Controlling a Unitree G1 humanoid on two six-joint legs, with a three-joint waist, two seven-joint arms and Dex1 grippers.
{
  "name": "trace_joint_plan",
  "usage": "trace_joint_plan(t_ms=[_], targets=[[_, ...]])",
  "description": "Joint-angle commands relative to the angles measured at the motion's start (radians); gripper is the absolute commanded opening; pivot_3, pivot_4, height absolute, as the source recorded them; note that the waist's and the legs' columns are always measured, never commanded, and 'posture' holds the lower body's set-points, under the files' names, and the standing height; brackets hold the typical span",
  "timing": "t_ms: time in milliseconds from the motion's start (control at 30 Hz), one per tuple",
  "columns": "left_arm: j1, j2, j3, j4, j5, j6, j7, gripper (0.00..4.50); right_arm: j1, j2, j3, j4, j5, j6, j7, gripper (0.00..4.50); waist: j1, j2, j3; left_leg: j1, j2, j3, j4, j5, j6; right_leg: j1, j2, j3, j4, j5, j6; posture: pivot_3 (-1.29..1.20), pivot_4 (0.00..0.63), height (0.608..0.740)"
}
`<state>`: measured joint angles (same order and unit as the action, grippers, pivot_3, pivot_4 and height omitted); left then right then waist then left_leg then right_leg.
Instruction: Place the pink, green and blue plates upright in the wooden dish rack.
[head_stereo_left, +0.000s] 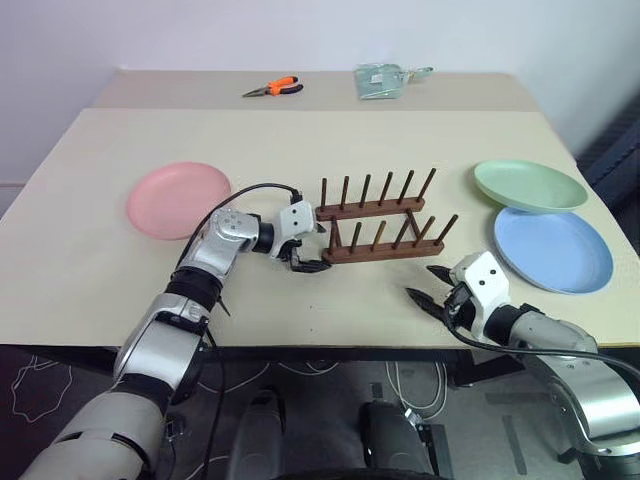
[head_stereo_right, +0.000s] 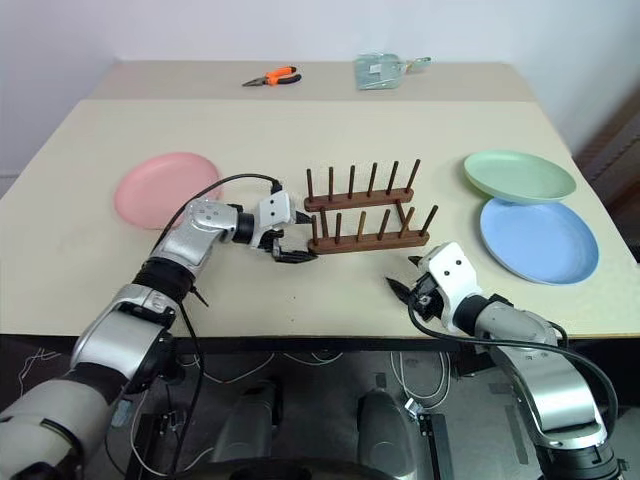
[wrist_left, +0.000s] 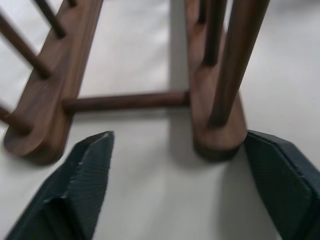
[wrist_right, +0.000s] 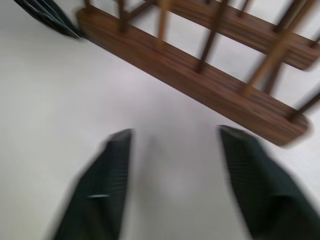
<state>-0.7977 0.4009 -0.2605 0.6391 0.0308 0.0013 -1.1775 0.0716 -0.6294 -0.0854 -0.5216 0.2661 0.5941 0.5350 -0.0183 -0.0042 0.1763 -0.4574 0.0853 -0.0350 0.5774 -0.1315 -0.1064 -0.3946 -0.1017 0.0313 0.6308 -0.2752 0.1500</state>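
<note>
Nearest the camera, at about five o'clock on the table (head_stereo_left: 90, 190), the right gripper (head_stereo_left: 427, 290) hovers low over bare tabletop with its two black fingers spread and nothing between them; in its wrist view the near rail of the wooden dish rack (head_stereo_left: 383, 222) runs just ahead of the fingertips. The left gripper (head_stereo_left: 305, 252) sits at the rack's nine o'clock end, fingers parted on either side of the near rail's rounded tip (one pad looks to be just beside the wood, though contact is hard to judge from the blurred wrist view). The rack stands empty at the centre, pegs upright. The pink plate (head_stereo_left: 178, 199) lies flat at nine o'clock, well apart from the rack. At three o'clock the green plate (head_stereo_left: 529, 185) lies flat, with the blue plate (head_stereo_left: 552, 248) just in front of it, their rims overlapping slightly. Orange-handled pliers (head_stereo_left: 274, 88) and a clear bag (head_stereo_left: 380, 80) rest at twelve o'clock, near the far edge.
</note>
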Motion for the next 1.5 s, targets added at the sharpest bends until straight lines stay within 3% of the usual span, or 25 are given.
trace_joint_plan(t_ms=[33,67,100,167,300,567,767,1000,1100,1300,1333,1367,1500], targets=[[0.179,0.1,0.031,-0.288,-0.066,0.243,-0.045,2.28,-0.013,0.003,-0.002,0.027,-0.046,-0.01,-0.04,0.7,-0.014,0.0,0.0,0.0,0.0,0.0,-0.001,0.0,0.0,0.0,0.0,0.0,0.0,0.0,0.0,0.0,0.15,0.74],[0.216,0.115,0.027,-0.352,-0.072,0.283,-0.04,1.76,-0.016,0.006,0.0,0.032,-0.047,-0.011,-0.04,0.18,-0.016,0.0,0.0,0.001,0.0,0.0,-0.001,0.0,0.0,0.0,0.0,0.0,0.001,0.0,0.0,0.0,0.15,0.74],[0.254,0.123,0.016,-0.419,-0.079,0.325,-0.036,1.23,-0.022,0.008,0.007,0.042,-0.057,-0.015,-0.044,0.0,-0.014,0.0,0.0,0.001,0.0,0.0,-0.001,0.0,0.0,0.0,0.0,0.0,0.001,0.0,0.0,0.0,0.15,0.74],[0.313,0.125,-0.002,-0.528,-0.105,0.401,-0.025,0.26,-0.035,0.013,0.022,0.066,-0.084,-0.017,-0.061,0.0,-0.01,0.0,0.0,0.001,0.0,0.0,0.0,0.0,0.0,0.001,0.0,0.0,0.001,0.0,0.0,0.0,0.15,0.74],[0.363,0.032,-0.024,-0.626,-0.094,0.438,0.105,0.26,-0.099,0.035,0.061,0.167,-0.155,-0.03,-0.114,0.0,0.012,-0.001,-0.001,0.002,0.0,0.0,0.001,0.0,0.0,0.003,0.0,0.0,-0.001,-0.001,-0.002,0.0,0.15,0.74],[0.283,-0.167,0.033,-0.43,0.021,0.486,0.536,0.26,-0.298,0.131,0.129,0.423,-0.258,-0.065,-0.223,0.0,0.028,-0.004,-0.003,0.003,-0.001,0.0,0.005,0.0,0.001,0.007,0.0,0.0,-0.002,0.0,-0.003,0.0,0.15,0.74],[0.212,-0.213,0.044,-0.287,0.02,0.43,0.658,0.26,-0.406,0.176,0.141,0.57,-0.311,-0.126,-0.27,0.0,0.018,-0.004,-0.003,0.008,-0.001,0.0,0.004,0.0,0.001,0.01,0.0,0.0,0.0,0.001,-0.003,0.0,0.15,0.74],[0.173,-0.224,0.042,-0.219,0.012,0.389,0.691,0.26,-0.42,0.197,0.135,0.585,-0.307,-0.145,-0.256,0.0,0.005,-0.004,-0.003,0.013,-0.001,0.0,0.002,0.0,0.001,0.014,0.0,0.0,-0.001,0.001,-0.003,0.0,0.15,0.74],[0.188,-0.204,0.034,-0.24,0.013,0.384,0.672,0.2,-0.393,0.195,0.113,0.539,-0.273,-0.137,-0.226,0.8,0.004,-0.004,-0.003,0.013,-0.001,0.0,0.002,0.0,0.001,0.014,0.0,0.0,-0.001,0.0,-0.003,0.0,0.15,0.74],[0.261,-0.128,0.079,-0.407,-0.051,0.41,0.598,0.2,-0.34,0.18,0.079,0.374,-0.232,-0.152,-0.171,3.75,-0.004,-0.004,-0.003,0.013,0.0,0.0,-0.002,0.0,0.001,0.012,0.0,0.0,-0.001,0.0,-0.002,0.0,0.15,0.74],[0.263,-0.118,0.129,-0.438,-0.092,0.425,0.595,0.46,-0.326,0.173,0.085,0.331,-0.225,-0.158,-0.152,4.26,-0.003,-0.003,-0.003,0.013,0.0,0.0,-0.002,0.0,0.001,0.011,0.0,0.0,-0.001,0.0,-0.002,0.0,0.15,0.74],[0.261,-0.109,0.176,-0.465,-0.13,0.436,0.595,0.76,-0.313,0.165,0.092,0.294,-0.223,-0.162,-0.135,4.5,-0.001,-0.004,-0.003,0.012,0.0,0.0,-0.003,0.0,0.001,0.01,0.0,0.0,-0.001,-0.001,-0.001,0.0,0.15,0.74],[0.189,-0.046,0.334,-0.455,-0.153,0.434,0.709,2.51,-0.271,0.129,0.139,0.199,-0.24,-0.163,-0.074,4.5,0.005,-0.005,-0.002,0.007,-0.001,0.0,-0.002,0.0,0.001,0.006,0.0,0.0,0.0,-0.001,-0.001,0.0,0.15,0.74]])
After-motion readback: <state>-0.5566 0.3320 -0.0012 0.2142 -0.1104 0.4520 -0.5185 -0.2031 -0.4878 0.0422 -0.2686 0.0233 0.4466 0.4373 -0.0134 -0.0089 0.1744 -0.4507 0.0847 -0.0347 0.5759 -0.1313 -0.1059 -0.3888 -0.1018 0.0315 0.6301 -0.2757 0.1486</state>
